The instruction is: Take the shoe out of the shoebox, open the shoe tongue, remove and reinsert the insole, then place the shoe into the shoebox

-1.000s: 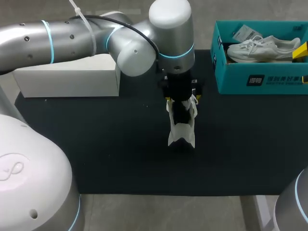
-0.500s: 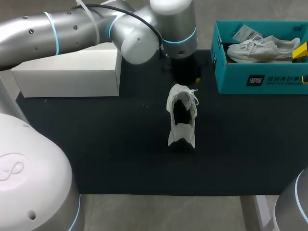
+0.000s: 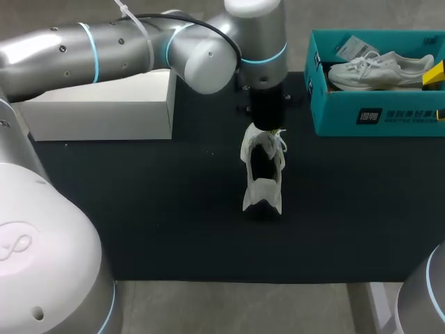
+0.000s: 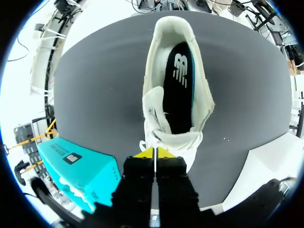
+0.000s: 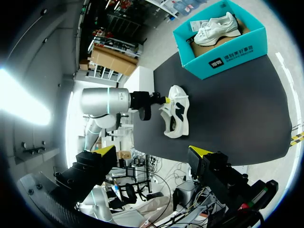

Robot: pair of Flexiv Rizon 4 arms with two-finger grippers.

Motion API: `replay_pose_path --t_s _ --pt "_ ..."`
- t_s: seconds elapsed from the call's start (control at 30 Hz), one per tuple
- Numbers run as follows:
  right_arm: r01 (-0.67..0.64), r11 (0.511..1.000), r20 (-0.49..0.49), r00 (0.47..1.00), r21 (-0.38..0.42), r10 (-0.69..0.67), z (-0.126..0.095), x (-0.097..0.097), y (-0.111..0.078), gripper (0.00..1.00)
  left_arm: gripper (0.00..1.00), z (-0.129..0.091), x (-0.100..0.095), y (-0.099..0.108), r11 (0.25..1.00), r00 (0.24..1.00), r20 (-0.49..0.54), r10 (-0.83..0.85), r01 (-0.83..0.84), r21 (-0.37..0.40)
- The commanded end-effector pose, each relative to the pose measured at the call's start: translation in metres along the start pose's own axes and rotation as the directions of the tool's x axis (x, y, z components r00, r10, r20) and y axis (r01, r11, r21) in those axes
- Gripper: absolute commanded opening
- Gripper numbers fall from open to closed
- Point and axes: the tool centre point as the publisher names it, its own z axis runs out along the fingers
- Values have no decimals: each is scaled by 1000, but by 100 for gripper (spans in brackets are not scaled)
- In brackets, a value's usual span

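A white shoe (image 3: 263,182) stands on the black mat (image 3: 160,209), its black insole (image 4: 180,90) showing inside. My left gripper (image 3: 268,128) hangs over the shoe's lace end, shut, its yellow tips (image 4: 153,153) pressed together right at the tongue (image 4: 156,114) and laces. Whether a lace is caught between them I cannot tell. The teal shoebox (image 3: 375,115) stands at the far right with a second white shoe (image 3: 379,69) in it. My right gripper (image 5: 153,150) is open wide, high above and away from the shoe (image 5: 175,116), holding nothing.
A white box (image 3: 104,108) lies at the far left of the mat, under my left arm. The shoebox (image 4: 76,166) is beside the left gripper. Bare mat surrounds the shoe on the near side.
My left gripper has gone from open to shut and drawn back from over the shoe's opening to its lace end. The shoe stays in place.
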Motion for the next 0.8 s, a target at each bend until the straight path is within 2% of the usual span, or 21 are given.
replay_pose_path --t_s 0.03,0.27,0.47,0.6,0.8 --pt "-2 1000 3 1000 2 2 1 0 1 100 0 -14 12 -9 1000 999 -43 10 -9 18" --pt "-2 1000 3 1000 2 2 1 0 1 100 0 -14 25 -33 991 1000 -21 -13 15 130" --pt "-2 1000 3 1000 2 2 1 0 1 100 0 -1 27 -51 984 998 -58 -34 44 171" --pt "-2 1000 3 1000 2 2 1 0 1 100 0 1 28 -59 988 995 -87 -56 68 137" --pt "-2 1000 3 1000 2 2 1 0 1 100 0 -17 27 -54 991 993 -56 -107 111 76"
